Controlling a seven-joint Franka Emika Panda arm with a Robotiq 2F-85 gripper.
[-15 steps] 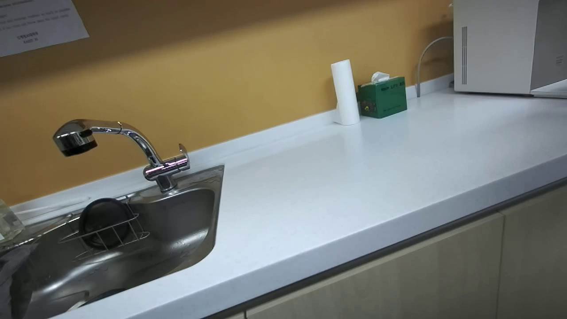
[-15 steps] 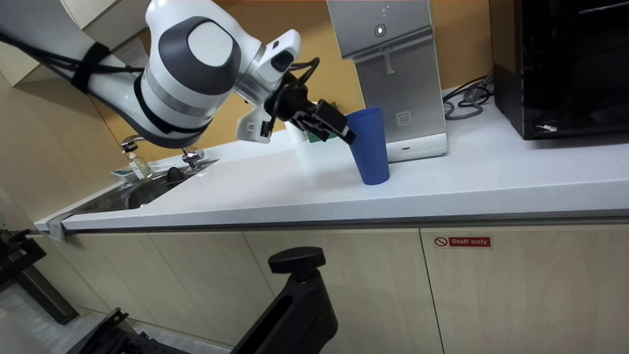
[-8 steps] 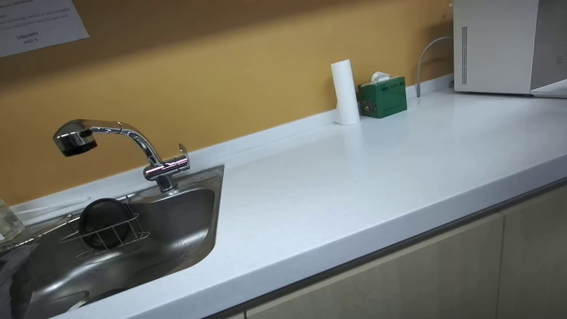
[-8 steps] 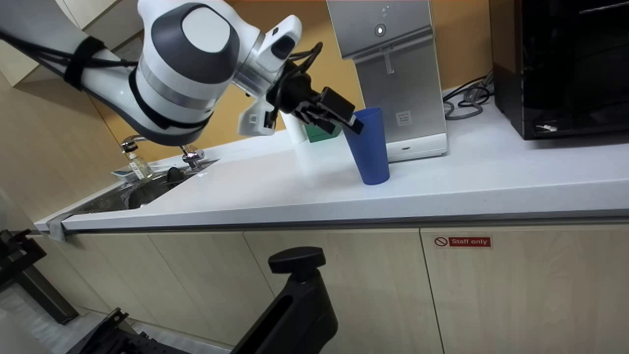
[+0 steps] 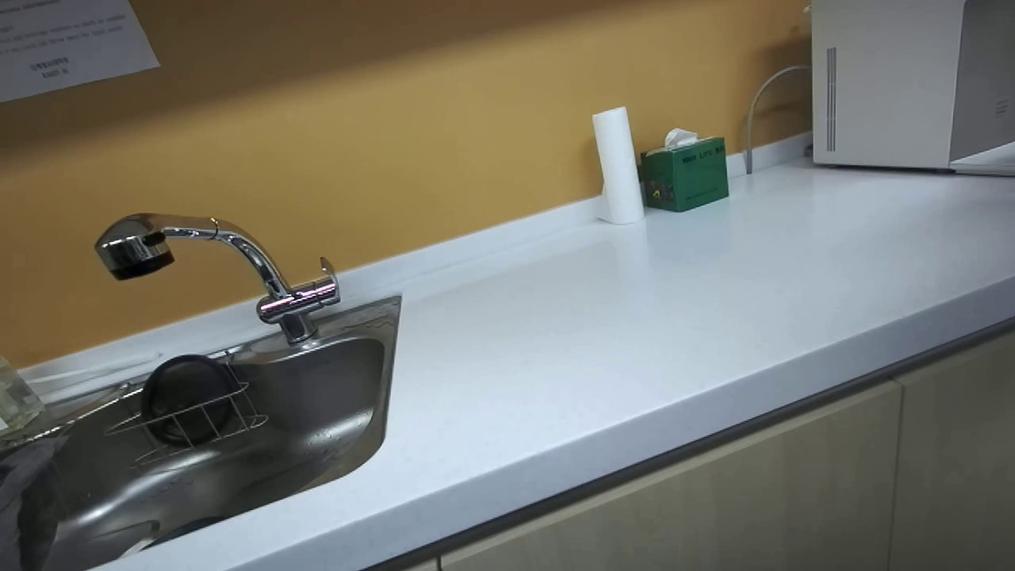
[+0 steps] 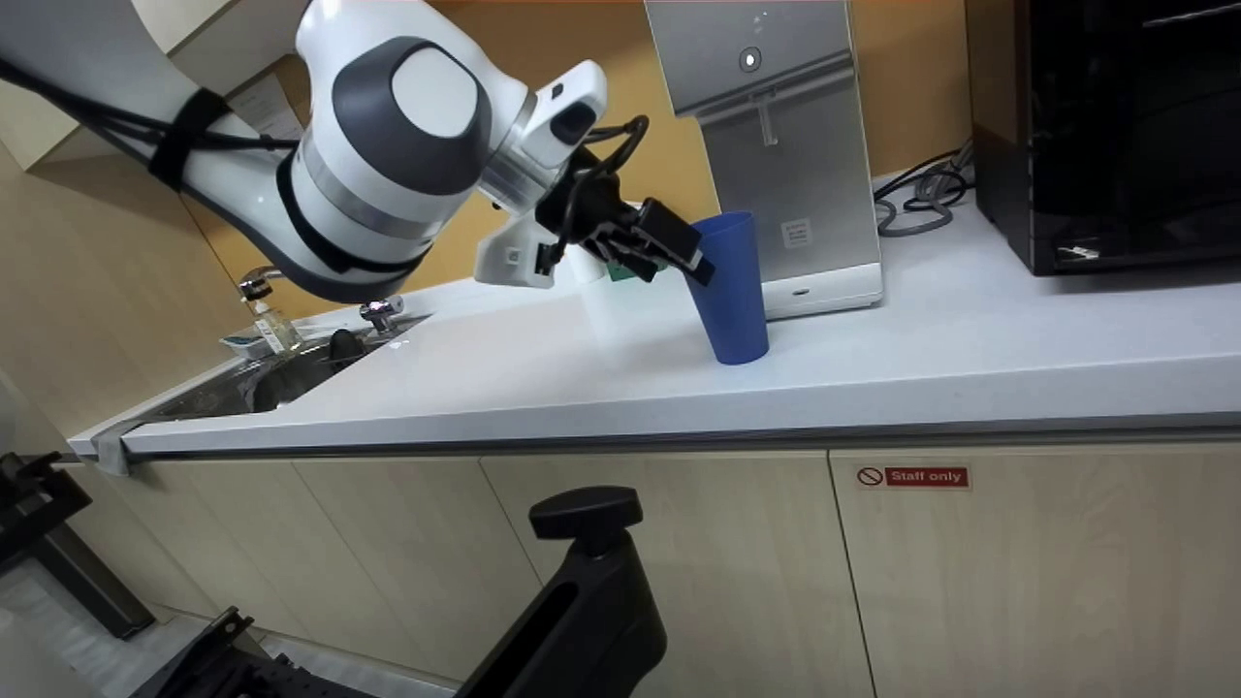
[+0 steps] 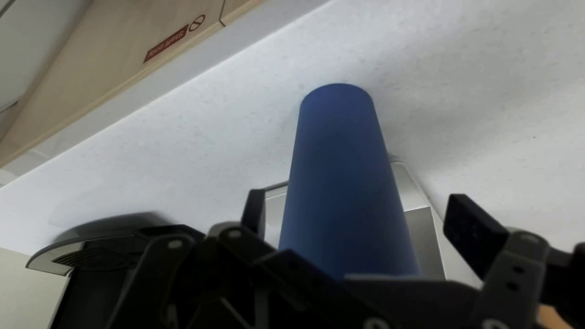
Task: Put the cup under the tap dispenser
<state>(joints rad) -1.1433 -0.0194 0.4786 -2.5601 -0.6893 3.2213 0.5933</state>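
A: Tense stuff at the counter! The blue cup stands upright on it, long axis vertical, the silver machine behind it, and the lone arm leans in level with its upper half.

B: Now the wrist view, and the jaws are spread apart, one on each side of the cup, a gap showing both ways! The wider gap is on that view's right, so I'd want them a shade leftward there, then the squeeze.

A: Is it deep enough between them?

B: Can't tell! The cup's upper end is hidden in that view.

A: And the tap dispenser?

B: Chrome, curving up by the sink, well apart from the cup. Grip first, I'd say; the long carry would come after.

A: Any lettering?

B: "Staff only", red sign on the cabinet door, upside down in the wrist view! The green tissue box has print, too blurred to trust. The wall notice, likewise. The silver machine's label? Too small. No brand I can name.
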